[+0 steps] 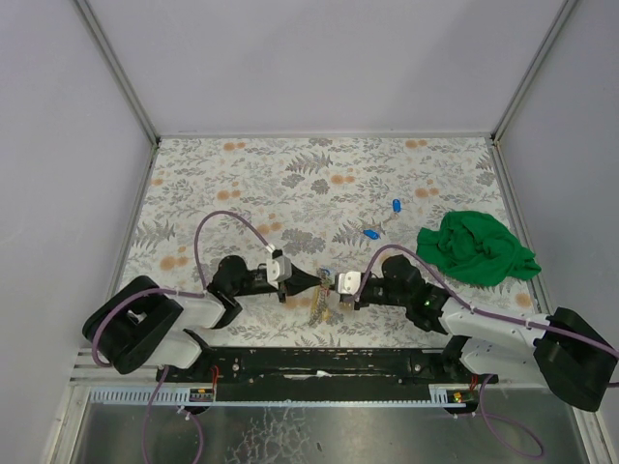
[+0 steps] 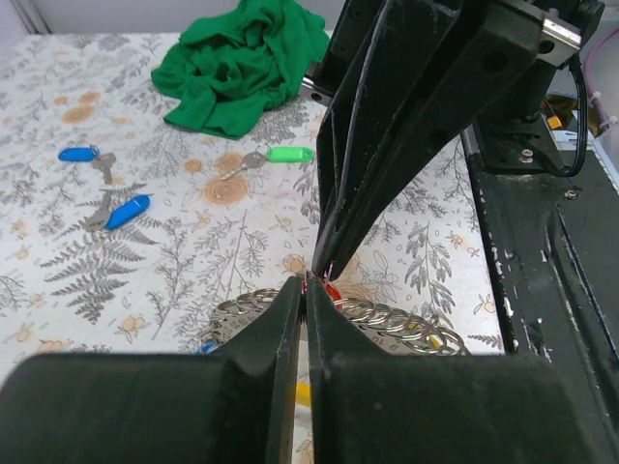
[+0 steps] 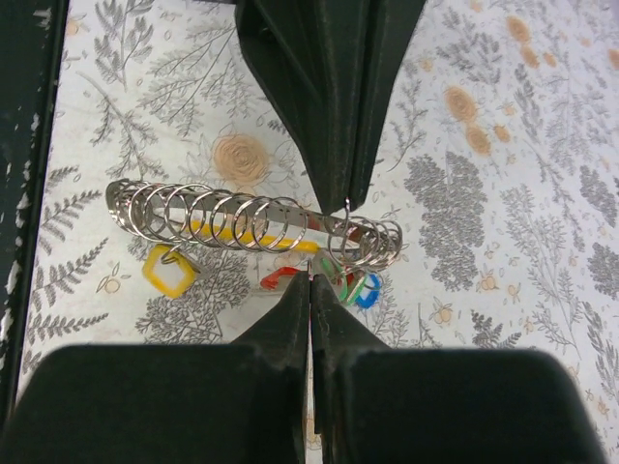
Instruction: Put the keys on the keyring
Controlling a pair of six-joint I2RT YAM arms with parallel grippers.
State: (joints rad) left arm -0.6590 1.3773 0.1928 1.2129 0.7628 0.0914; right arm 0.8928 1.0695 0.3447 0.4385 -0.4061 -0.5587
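The keyring (image 3: 247, 217) is a long row of silvery loops held up above the patterned table, with yellow (image 3: 171, 272), red (image 3: 280, 278), green and blue tags hanging from it. It also shows as keyring (image 2: 387, 319) and keyring (image 1: 322, 307). My left gripper (image 2: 305, 286) and right gripper (image 3: 309, 278) meet tip to tip over it. Both are shut, each pinching a thin wire loop of the ring. Loose keys lie apart: two blue-tagged keys (image 2: 77, 153) (image 2: 128, 211) and a green-tagged key (image 2: 288, 154).
A crumpled green cloth (image 1: 474, 246) lies at the right of the table, beyond the loose blue keys (image 1: 397, 205) (image 1: 369, 234). A black rail (image 1: 319, 362) runs along the near edge by the arm bases. White walls stand round the table.
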